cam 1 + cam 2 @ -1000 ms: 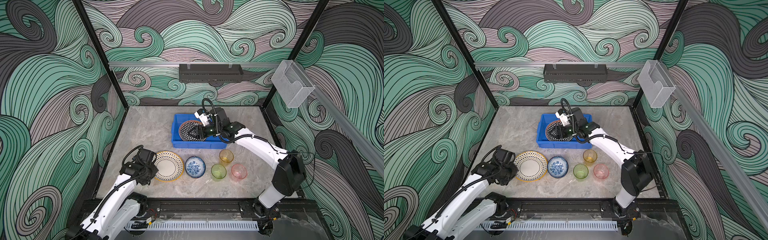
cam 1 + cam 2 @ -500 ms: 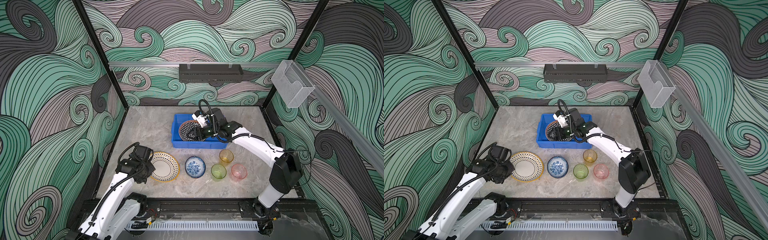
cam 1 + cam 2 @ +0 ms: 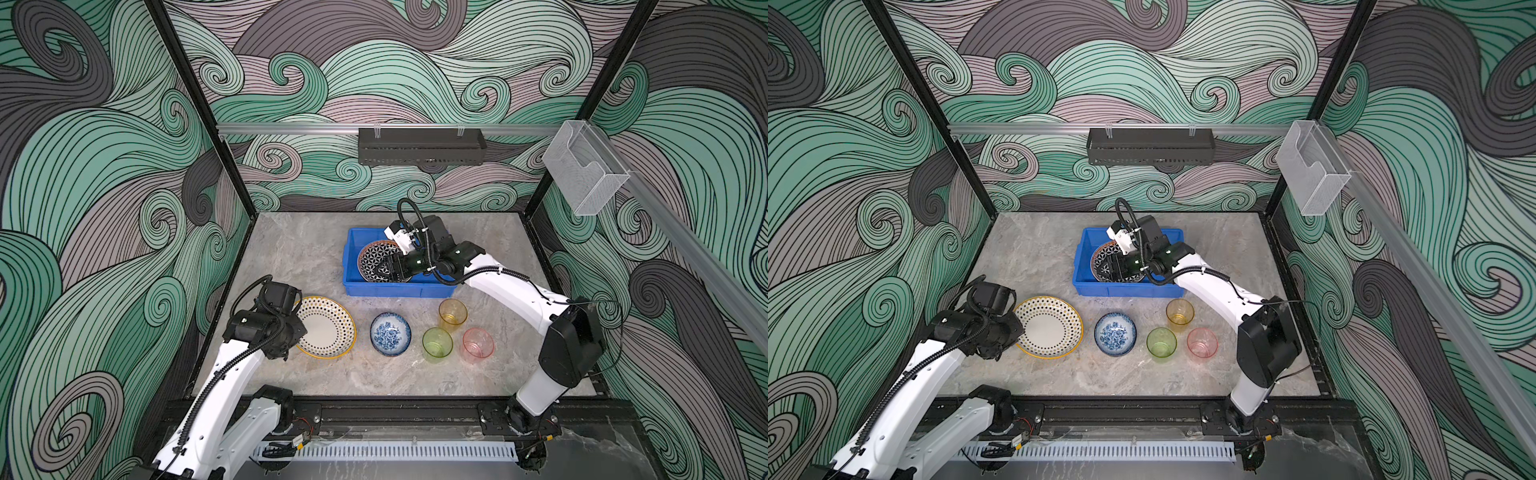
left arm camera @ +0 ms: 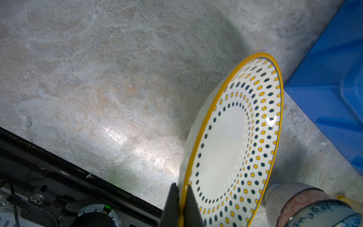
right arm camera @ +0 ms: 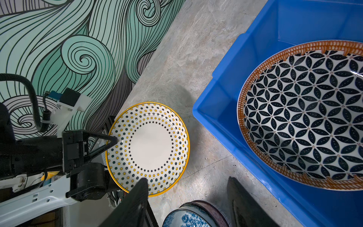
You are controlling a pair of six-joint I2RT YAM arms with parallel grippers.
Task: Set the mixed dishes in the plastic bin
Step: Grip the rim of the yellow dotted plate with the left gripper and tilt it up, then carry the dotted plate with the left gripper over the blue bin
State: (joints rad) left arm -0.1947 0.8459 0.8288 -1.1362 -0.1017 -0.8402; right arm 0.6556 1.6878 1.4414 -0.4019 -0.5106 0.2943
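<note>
Left claw (image 4: 181, 188) is clamped tight on the dotted plate (image 3: 328, 327), pinching its yellow rim on the side farthest from the bin (image 3: 390, 287). That plate is held up above the table, in front of the bin and off its left corner. Right claw (image 3: 384, 268) hangs over the bin's front wall, jaws spread and empty. The star plate (image 3: 372, 257) lies inside the bin. Lined up in front of the bin: bowl (image 3: 390, 334), then orange cup (image 3: 452, 311), green cup (image 3: 436, 344) and pink cup (image 3: 478, 343), all clear of its wall.
</note>
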